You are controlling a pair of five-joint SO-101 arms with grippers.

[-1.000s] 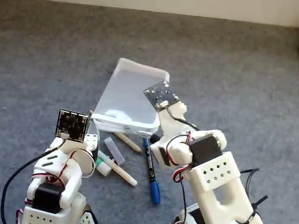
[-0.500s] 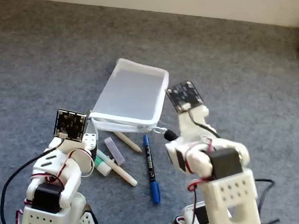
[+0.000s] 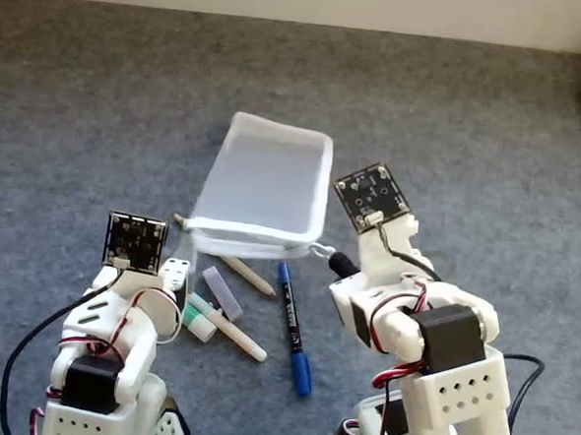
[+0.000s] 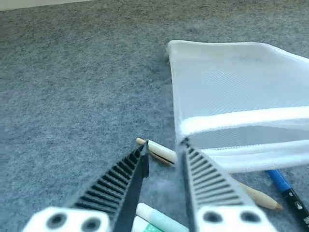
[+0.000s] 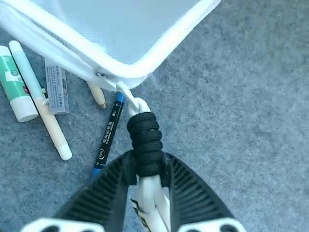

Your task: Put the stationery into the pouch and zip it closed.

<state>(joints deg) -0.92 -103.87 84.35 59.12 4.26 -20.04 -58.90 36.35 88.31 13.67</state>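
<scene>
Right gripper is clamped on the black-wrapped zipper pull at the near right corner of the white mesh pouch. Left gripper, fingers narrowly apart, sits at its near left corner. Blue marker pen, wooden pencil and green glue stick lie on grey carpet, just near of the pouch.

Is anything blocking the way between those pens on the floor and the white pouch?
Nothing visible does. The blue pen and pencil lie on the carpet right beside the pouch. The right hand holds its zipper cord off to one side.
</scene>
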